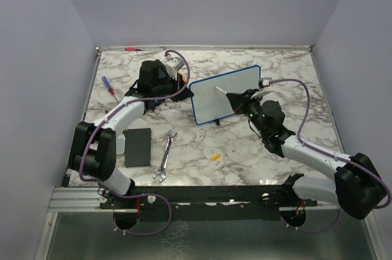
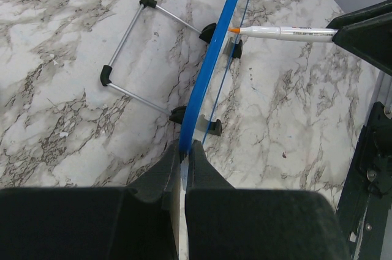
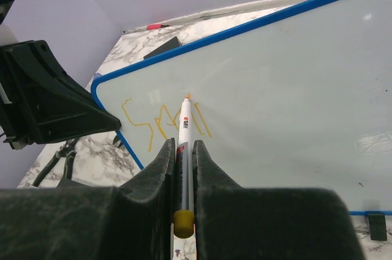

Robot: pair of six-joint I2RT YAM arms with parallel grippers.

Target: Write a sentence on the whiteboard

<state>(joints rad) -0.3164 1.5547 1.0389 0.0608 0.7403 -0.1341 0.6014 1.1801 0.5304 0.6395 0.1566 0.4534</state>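
Whiteboard (image 1: 225, 95) stands propped on table (image 1: 257, 156), between arms. Light, stiff, likely tippy under pen pressure. Left gripper (image 2: 185, 147) pinches blue frame edge, the safest hold. Right gripper (image 3: 182, 147) clamps marker (image 3: 185, 119), tip at unfinished sentence (image 3: 160, 120).

Blue-framed whiteboard (image 1: 211, 106), yellow-orange sentence (image 3: 160, 126)

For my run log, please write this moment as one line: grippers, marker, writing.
left gripper: shut on whiteboard edge | right gripper: shut on marker | marker tip: at board face | writing: few orange strokes, sentence unfinished
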